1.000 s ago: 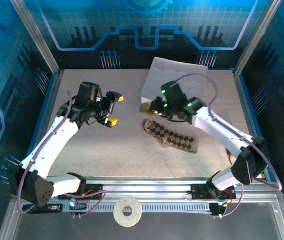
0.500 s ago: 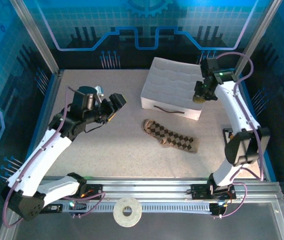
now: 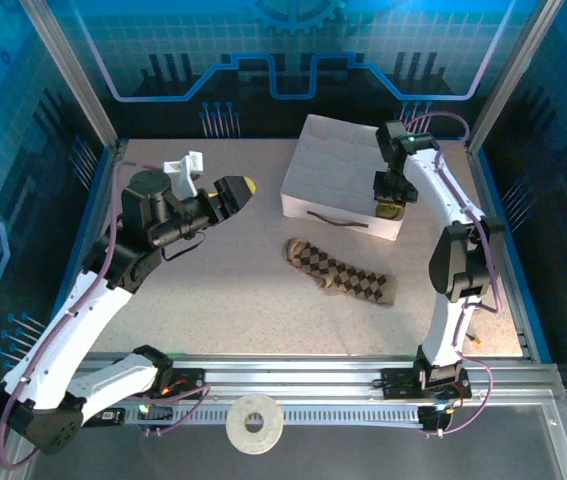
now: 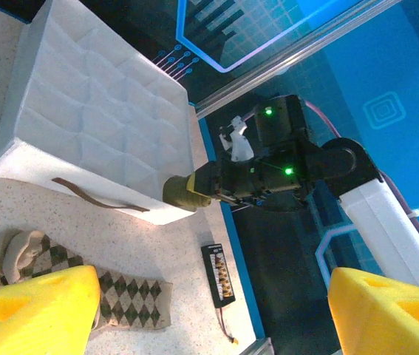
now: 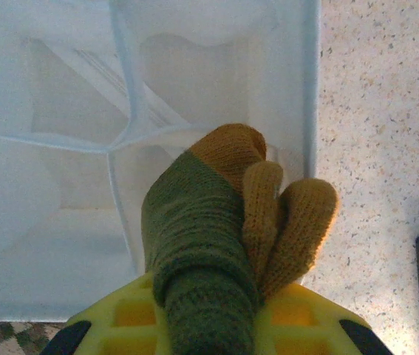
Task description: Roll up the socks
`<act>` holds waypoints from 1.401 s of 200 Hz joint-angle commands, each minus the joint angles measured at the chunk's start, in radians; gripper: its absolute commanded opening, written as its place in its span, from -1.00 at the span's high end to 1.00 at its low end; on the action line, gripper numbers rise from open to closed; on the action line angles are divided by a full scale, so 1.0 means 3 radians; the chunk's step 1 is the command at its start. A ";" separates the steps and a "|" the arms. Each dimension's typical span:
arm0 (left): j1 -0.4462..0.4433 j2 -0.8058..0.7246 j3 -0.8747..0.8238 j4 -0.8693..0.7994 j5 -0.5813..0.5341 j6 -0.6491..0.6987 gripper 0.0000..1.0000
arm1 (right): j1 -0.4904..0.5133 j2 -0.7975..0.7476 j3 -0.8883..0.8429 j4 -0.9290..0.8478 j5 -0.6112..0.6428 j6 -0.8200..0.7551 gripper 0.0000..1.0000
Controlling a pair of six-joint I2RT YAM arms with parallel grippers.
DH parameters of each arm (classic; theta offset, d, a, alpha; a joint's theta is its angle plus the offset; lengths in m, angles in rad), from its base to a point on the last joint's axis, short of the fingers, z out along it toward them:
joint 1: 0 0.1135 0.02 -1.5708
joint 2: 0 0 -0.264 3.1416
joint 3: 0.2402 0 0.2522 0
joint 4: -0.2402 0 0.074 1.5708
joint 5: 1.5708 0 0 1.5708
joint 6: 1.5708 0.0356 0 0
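My right gripper [image 3: 391, 206] is shut on the rolled olive green sock [image 5: 202, 244], whose orange ends [image 5: 287, 211] stick out beside the roll. It hangs over a front right compartment of the white quilted box [image 3: 335, 165]. From the left wrist view the same roll [image 4: 183, 192] shows at that box corner. The brown-and-tan checked sock [image 3: 341, 272] lies flat on the table in front of the box. My left gripper [image 3: 231, 194] hovers open above the table's left half, well apart from both socks, with nothing between its yellow fingers [image 4: 35, 310].
The box's inner dividers [image 5: 120, 148] form several empty cells. A black connector board [image 4: 218, 275] lies near the table's right blue edge. A white tape roll [image 3: 254, 424] sits on the front rail. Metal frame posts stand at the back corners.
My right arm has carried the olive sock from the table's middle to the box's right front corner. The left arm has risen, its jaws slightly narrower.
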 commanded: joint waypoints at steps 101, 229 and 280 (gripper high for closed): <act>-0.0019 -0.0012 -0.0045 0.0061 0.0031 0.0024 -0.62 | -0.0078 0.0637 0.0140 -0.0075 -0.0205 0.0153 0.86; -0.0014 0.0038 -0.0040 0.0098 0.0049 0.0002 -0.63 | -0.0091 -0.0098 -0.0142 0.0001 -0.0107 0.0148 0.10; -0.0013 0.0045 -0.0090 0.0065 0.0056 -0.0043 -0.63 | -0.0094 0.0071 -0.0364 0.0253 -0.0310 0.0105 0.54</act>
